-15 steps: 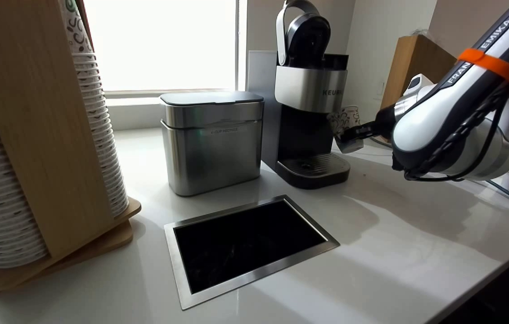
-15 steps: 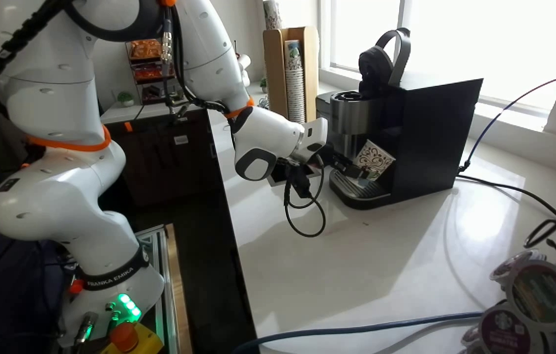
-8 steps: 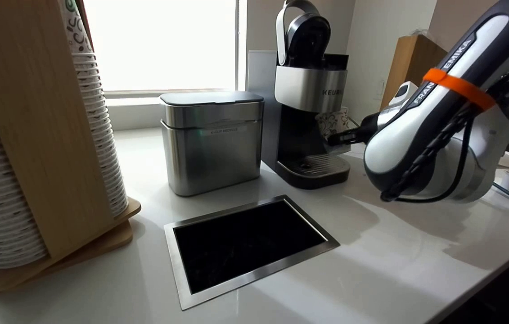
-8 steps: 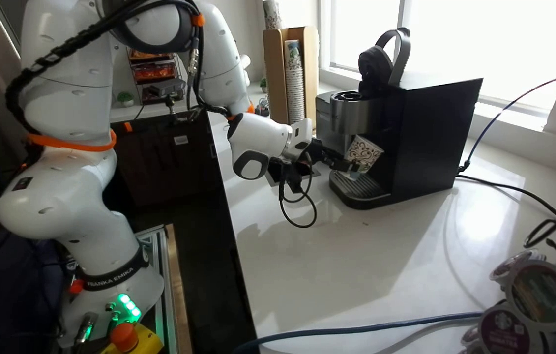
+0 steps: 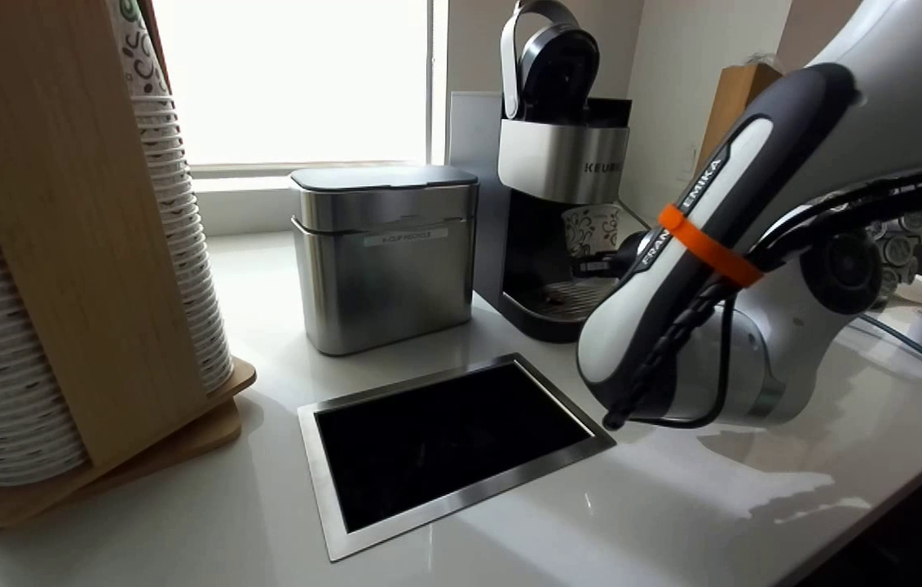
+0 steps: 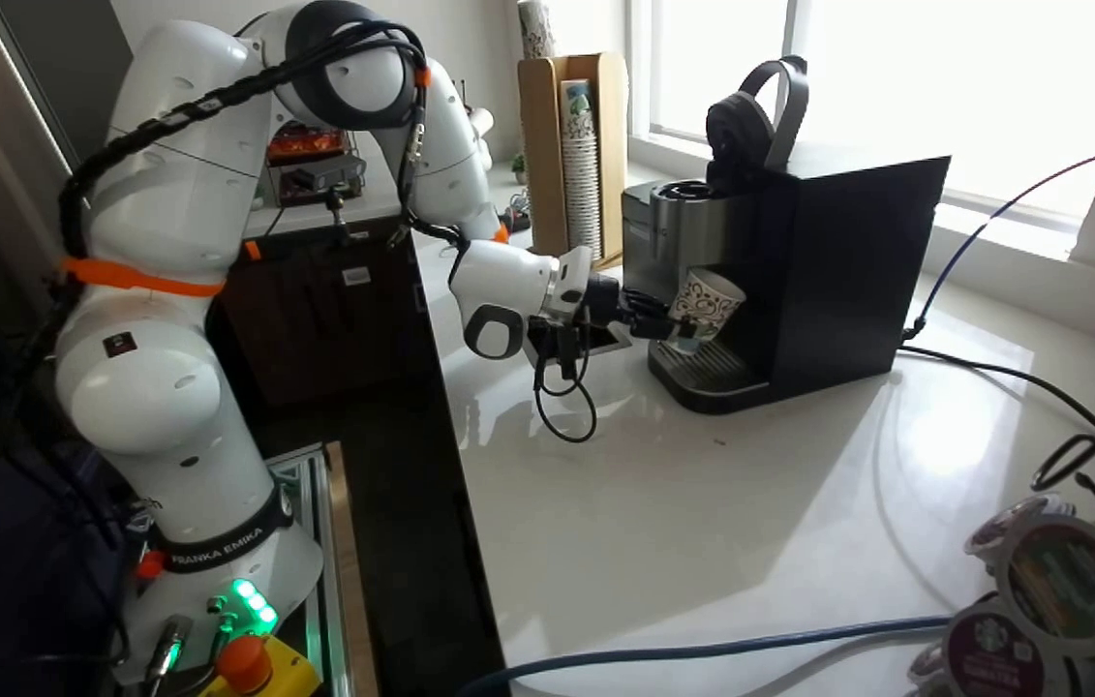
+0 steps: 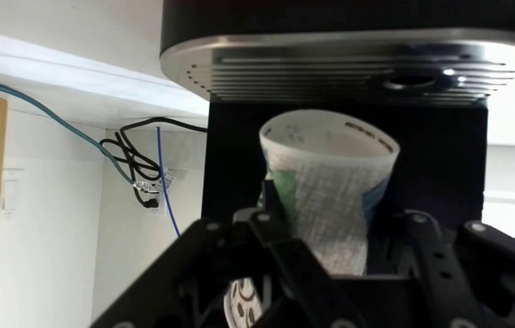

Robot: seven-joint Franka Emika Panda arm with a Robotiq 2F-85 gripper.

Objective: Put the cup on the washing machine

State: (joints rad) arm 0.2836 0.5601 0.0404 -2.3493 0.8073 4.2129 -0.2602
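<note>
In an exterior view, the black tool (image 6: 684, 329) grips the patterned cup (image 6: 708, 298), which tilts with its rim toward the coffee maker (image 6: 842, 271), above the ribbed drip base (image 6: 714, 371). A wooden holder (image 6: 539, 145) (stacked cups (image 6: 583, 189) inside) stands beyond on the desk (image 6: 653, 513); in the foreground lie a dark blue cable (image 6: 731, 644) and coffee pods (image 6: 1070, 578).

Tilted cup (image 6: 708, 302) over coffee-maker base (image 6: 715, 379).

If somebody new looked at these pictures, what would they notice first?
Probably the big white robot arm, wearing bright orange bands and filling much of the left side of an exterior view. Next might be the swirly cup, gripped by the robot's hand over the drip tray of the tall coffee maker. Low in that exterior view, glowing green lights would likely catch the eye too.
</note>
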